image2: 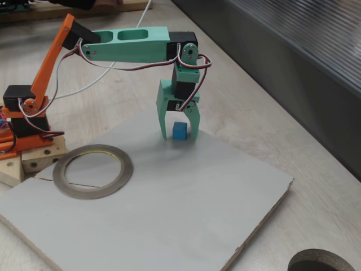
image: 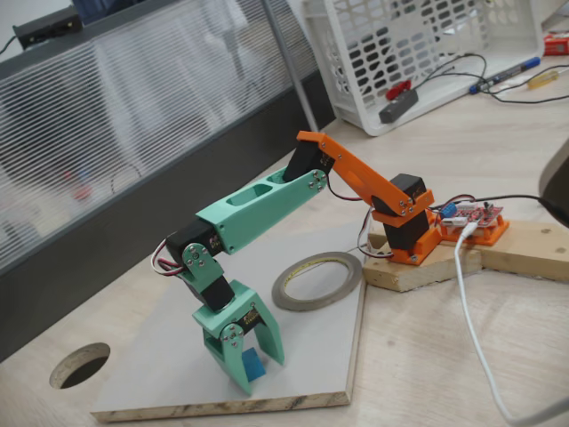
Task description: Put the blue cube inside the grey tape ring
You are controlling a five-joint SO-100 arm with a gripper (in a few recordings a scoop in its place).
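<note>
The tiny blue cube rests on the pale grey board, near one of its edges. My green gripper points straight down over it, open, one finger on either side of the cube with small gaps showing. The grey tape ring lies flat on the same board, close to the arm's orange base and a few cube-widths from the gripper. Nothing sits inside the ring.
A dark round hole is cut into the tabletop beyond the board's corner. The arm's base stands on a wooden block with a white cable trailing off. A white basket and pens lie far behind.
</note>
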